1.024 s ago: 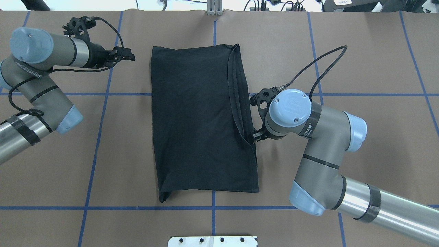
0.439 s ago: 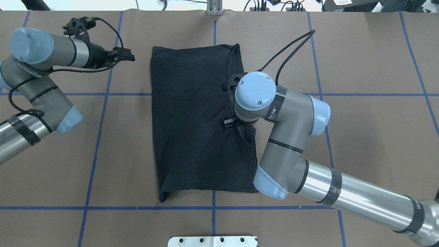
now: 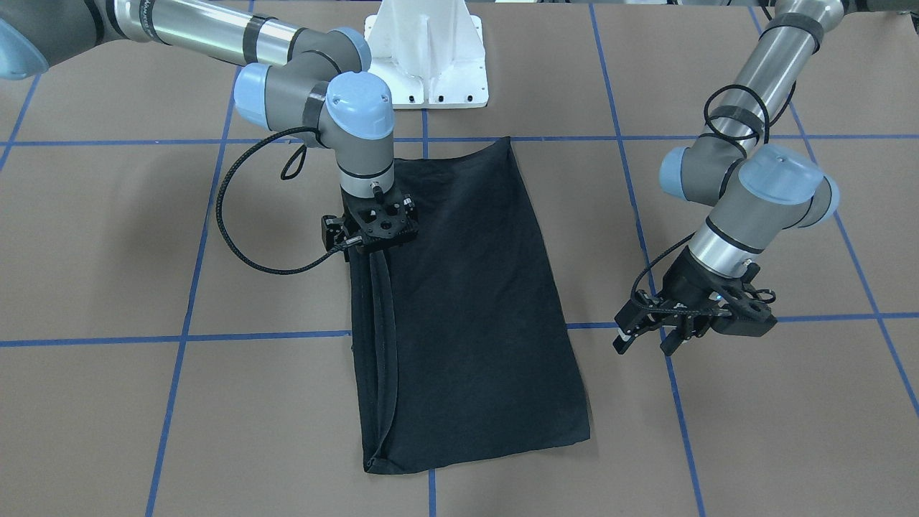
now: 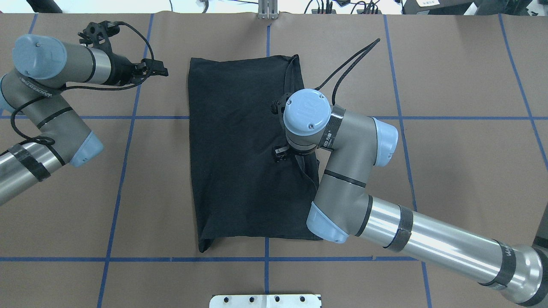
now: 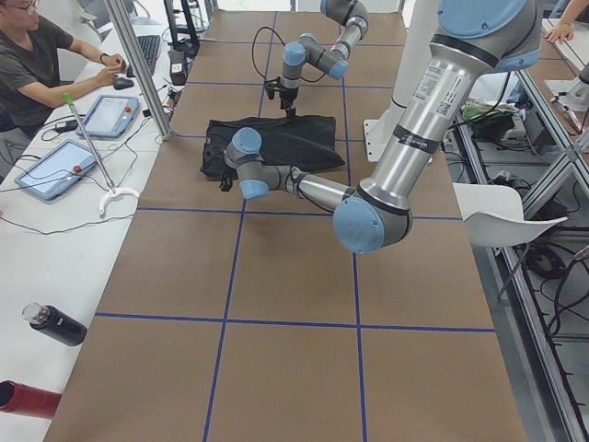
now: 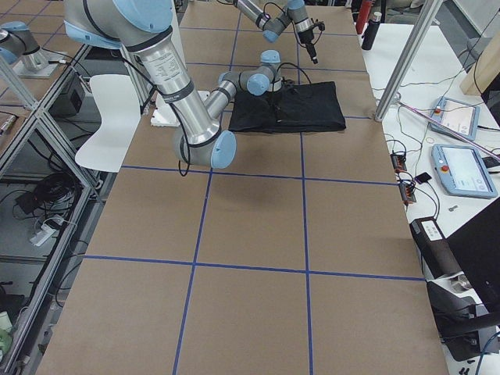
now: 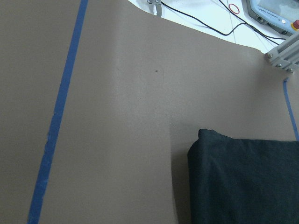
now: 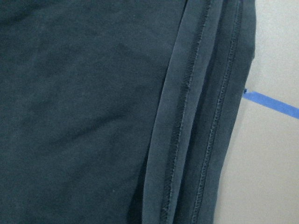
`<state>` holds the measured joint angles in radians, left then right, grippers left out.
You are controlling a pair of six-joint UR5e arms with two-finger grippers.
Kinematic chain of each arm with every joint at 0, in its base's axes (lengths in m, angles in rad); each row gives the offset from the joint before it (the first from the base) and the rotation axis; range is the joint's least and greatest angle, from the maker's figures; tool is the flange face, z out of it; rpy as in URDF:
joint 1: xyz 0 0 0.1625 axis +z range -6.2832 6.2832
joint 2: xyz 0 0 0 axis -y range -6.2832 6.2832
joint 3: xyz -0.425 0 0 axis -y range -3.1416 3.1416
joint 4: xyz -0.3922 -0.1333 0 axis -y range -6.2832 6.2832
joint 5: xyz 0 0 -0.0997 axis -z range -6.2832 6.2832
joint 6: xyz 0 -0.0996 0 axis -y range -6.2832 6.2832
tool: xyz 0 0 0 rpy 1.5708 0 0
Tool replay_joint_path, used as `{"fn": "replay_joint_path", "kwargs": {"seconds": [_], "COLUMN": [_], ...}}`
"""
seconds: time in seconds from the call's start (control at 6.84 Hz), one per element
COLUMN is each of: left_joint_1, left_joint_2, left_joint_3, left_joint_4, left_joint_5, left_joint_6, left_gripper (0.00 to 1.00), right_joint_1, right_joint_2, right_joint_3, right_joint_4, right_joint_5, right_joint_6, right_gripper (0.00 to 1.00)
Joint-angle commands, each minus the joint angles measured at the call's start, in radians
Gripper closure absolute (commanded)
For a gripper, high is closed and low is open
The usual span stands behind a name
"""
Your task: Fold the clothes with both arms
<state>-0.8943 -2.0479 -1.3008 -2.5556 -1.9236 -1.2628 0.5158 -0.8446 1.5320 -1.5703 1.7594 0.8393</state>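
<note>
The folded black T-shirt (image 4: 239, 162) lies flat on the brown table (image 4: 449, 171). Its layered hemmed edge sits directly beneath the right gripper (image 3: 373, 248), whose fingers are spread wide open. The left gripper (image 3: 646, 341) hangs clear to the shirt's side, fingers apart, above a blue tape line (image 3: 847, 316).

T-shirt (image 4: 239, 149): plain black across the face that shows, with hem stitching in the same black. Bench (image 4: 471, 171): flat brown, ruled into a grid by blue tape lines (image 4: 141, 259). Left arm (image 4: 64, 60) and right arm (image 4: 351, 141): grey and silver tubes, light-blue joint caps, black bands, black cables (image 3: 222, 215); pedestal (image 3: 427, 43) white.
</note>
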Motion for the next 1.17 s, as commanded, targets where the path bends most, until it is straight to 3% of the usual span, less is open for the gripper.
{"fn": "replay_joint_path", "kwargs": {"seconds": [0.0, 1.02], "left_joint_1": [0.002, 0.006], "left_joint_2": [-0.002, -0.002], "left_joint_3": [0.000, 0.000], "left_joint_4": [0.000, 0.000], "left_joint_5": [0.000, 0.002], "left_joint_6": [-0.001, -0.004], "left_gripper": [0.00, 0.00], "right_joint_1": [-0.002, 0.021], "right_joint_2": [-0.004, -0.050], "right_joint_3": [-0.029, -0.035], "right_joint_4": [0.001, 0.001], "right_joint_5": [0.003, 0.037], "right_joint_6": [0.003, -0.011], "right_gripper": [0.00, 0.00]}}
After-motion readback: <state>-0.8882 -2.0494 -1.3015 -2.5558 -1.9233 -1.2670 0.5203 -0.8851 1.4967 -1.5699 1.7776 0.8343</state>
